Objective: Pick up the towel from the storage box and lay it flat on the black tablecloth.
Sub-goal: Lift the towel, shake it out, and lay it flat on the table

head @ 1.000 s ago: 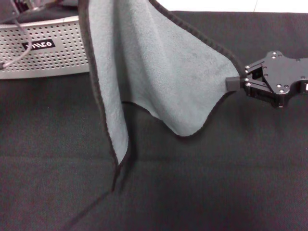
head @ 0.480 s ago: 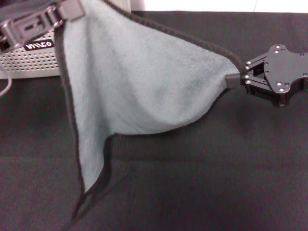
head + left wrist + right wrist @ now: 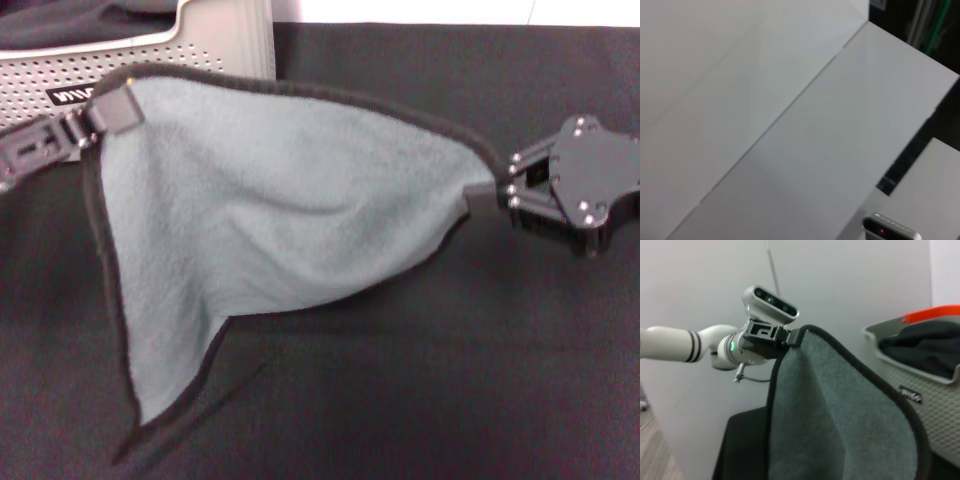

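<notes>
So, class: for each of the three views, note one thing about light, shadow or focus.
Head view: soft even light; the towel, held by the left gripper and right gripper, casts faint shadow on the black tablecloth. Left wrist view: pale panels with dark gaps, nothing of the task. Right wrist view: near towel soft, storage box behind it.

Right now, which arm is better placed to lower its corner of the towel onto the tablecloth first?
Probably right: the right gripper pinches its towel corner over open black tablecloth; the left gripper holds its corner close to the storage box.
</notes>
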Robot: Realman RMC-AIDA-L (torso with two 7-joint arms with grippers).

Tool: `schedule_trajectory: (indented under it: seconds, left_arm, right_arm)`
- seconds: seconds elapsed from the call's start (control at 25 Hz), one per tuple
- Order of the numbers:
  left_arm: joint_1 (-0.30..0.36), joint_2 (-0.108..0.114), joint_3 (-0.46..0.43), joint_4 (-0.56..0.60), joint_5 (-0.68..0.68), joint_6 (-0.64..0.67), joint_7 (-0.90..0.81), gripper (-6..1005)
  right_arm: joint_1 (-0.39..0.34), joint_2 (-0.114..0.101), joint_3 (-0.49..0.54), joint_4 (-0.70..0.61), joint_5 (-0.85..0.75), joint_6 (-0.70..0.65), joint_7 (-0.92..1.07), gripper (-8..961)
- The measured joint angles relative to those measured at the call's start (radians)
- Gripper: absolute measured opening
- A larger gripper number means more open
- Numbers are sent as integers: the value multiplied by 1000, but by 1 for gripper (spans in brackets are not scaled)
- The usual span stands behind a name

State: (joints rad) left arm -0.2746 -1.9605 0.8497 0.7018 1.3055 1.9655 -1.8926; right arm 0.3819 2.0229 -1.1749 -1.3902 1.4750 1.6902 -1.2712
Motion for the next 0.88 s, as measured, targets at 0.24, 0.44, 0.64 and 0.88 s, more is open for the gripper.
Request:
schedule_trajectory:
  seconds: [0.24, 0.44, 0.64, 0.88]
  left_arm:
    - [28, -9, 14, 11, 1, 66, 27, 14]
    - [70, -12, 67, 31, -8, 70, 27, 14]
    - [94, -4, 175, 63, -15, 73, 28, 13]
    - [126, 21, 308, 114, -72, 75, 30, 13]
  right_arm:
    - [-89, 0, -88, -169, 21, 2, 72, 1]
    - [-145, -1, -122, -288, 46, 19, 131, 0]
    - [-172, -3, -162, -365, 52, 43, 184, 1]
    - [-195, -8, -183, -392, 78, 87, 200, 1]
